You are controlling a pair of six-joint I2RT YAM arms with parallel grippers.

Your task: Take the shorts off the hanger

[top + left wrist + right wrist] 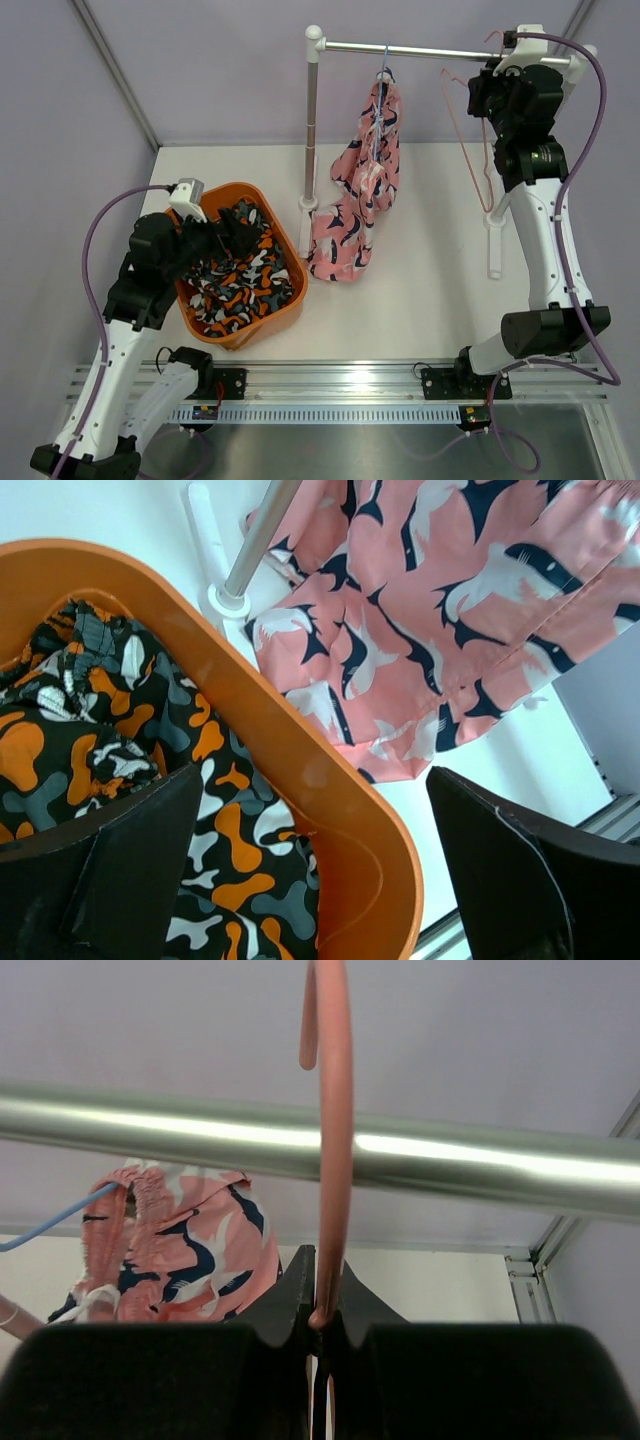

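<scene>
The left claw (315, 780) hangs wide open and empty over the orange basket (240, 186), where the camo shorts (245, 280) lie bunched. The right claw (322, 1310) is closed on the neck of a bare pink hanger (331, 1110), whose hook crosses the rail (440, 50). The pink shorts (365, 180) hang from a blue hanger (384, 65) on that rail. Their lower end is crumpled on the tabletop (430, 280) beside the basket.

Shorts: two. One camouflage pair (240, 275) at lower left, one pink pair (360, 190) at upper centre.
Hangers: two. One blue hanger (385, 65), one pink hanger (470, 140).
Basket (250, 333): one.
Garment rail (430, 50): one.
Pincers: two, left pincer (312, 810) and right pincer (320, 1315).
</scene>
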